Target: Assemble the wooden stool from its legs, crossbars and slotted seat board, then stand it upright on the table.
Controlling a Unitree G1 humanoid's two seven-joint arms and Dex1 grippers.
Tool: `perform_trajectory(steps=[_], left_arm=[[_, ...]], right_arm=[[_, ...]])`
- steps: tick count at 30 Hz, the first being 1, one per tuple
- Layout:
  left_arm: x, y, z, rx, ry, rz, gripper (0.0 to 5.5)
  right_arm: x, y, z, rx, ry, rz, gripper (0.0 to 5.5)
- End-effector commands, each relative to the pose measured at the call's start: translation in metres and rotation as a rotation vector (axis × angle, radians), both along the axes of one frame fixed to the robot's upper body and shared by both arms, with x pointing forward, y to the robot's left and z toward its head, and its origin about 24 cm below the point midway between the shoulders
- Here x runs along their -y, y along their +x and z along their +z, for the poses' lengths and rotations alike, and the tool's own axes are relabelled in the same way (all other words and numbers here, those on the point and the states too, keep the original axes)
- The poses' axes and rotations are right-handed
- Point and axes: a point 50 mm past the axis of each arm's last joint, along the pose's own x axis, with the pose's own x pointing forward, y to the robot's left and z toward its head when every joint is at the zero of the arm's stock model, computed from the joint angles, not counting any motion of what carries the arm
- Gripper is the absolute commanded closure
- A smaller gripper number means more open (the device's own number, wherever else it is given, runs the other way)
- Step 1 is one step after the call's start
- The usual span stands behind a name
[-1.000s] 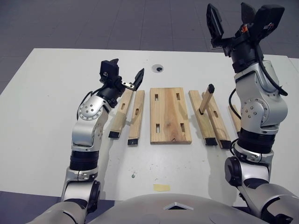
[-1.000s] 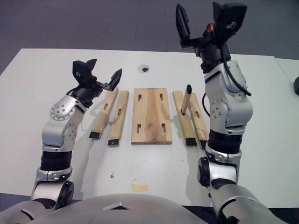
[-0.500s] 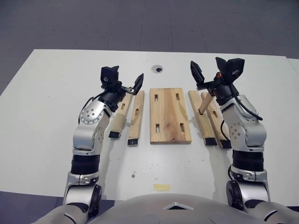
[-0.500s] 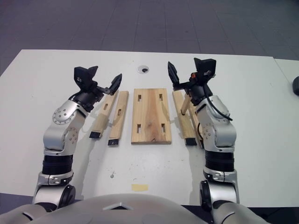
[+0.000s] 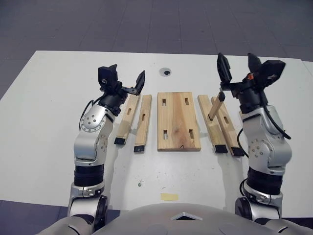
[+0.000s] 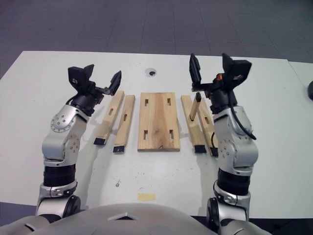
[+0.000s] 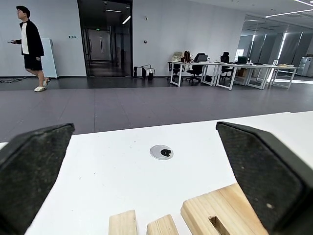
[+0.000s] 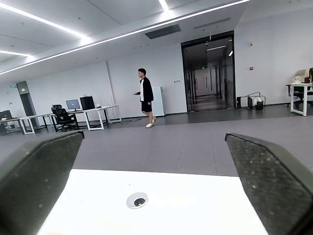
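**A:** Where do we stand on the left?

**B:** Our left tool point(image 5: 125, 79) hangs wide open with nothing in it. Its pads point(image 7: 34, 171) are spread well above the left pair of legs point(image 5: 143, 120). Those legs lie flat on the counter point(image 5: 54, 98) well below the tool and run back toward us.

**A:** And to its right?

**B:** The seat board point(image 5: 178, 120) lies flat between our two tools, slots up, apart from both. Beside it, the right pair of legs point(image 5: 211, 125) lies beneath our right tool point(image 5: 237, 64). One crossbar point(image 5: 215, 105) stands tilted in a slot there, its dark tip just under that tool's inner finger. The right tool also gapes empty, raised clear of the wood.

**A:** How do we expect these pieces to handle?

**B:** We judge them stiff, light and dry, so they should neither flex nor slip much. The dark end caps look smoother, and we would avoid them.

**A:** Where do we take hold?

**B:** We would pinch a leg across its narrow width near mid-length, clear of the slot, so it hangs level. The board looks too broad to span, so we would grip it at an edge, through its thickness. The crossbar sits loosely, we think, so we would grasp it low on the shaft and press straight down.
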Motion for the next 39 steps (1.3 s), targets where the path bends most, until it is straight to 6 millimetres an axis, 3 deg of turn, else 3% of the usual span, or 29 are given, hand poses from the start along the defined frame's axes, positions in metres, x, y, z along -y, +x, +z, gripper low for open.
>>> perform_trajectory(steps=[1, 4, 7, 23, 29, 39], left_arm=[[-0.003, -0.006, -0.008, -0.044, 0.007, 0.015, 0.1], [-0.007, -0.009, -0.011, -0.061, 0.009, 0.025, 0.1], [-0.012, -0.01, -0.015, -0.08, 0.023, 0.034, 0.1], [-0.006, -0.01, -0.023, -0.111, 0.052, 0.006, 0.1], [-0.006, -0.009, -0.026, -0.118, 0.065, 0.008, 0.1], [-0.006, -0.007, -0.027, -0.117, 0.078, 0.012, 0.1]], right_arm=[[0.007, -0.022, -0.051, -0.258, 0.011, 0.012, 0.11], [0.01, -0.044, -0.091, -0.449, 0.002, 0.046, 0.11], [0.006, -0.056, -0.11, -0.56, 0.002, 0.103, 0.11], [0.008, -0.068, -0.139, -0.754, -0.127, 0.053, 0.11], [0.017, -0.062, -0.138, -0.746, -0.257, -0.007, 1.09], [0.016, -0.057, -0.137, -0.735, -0.262, -0.029, 2.91]])
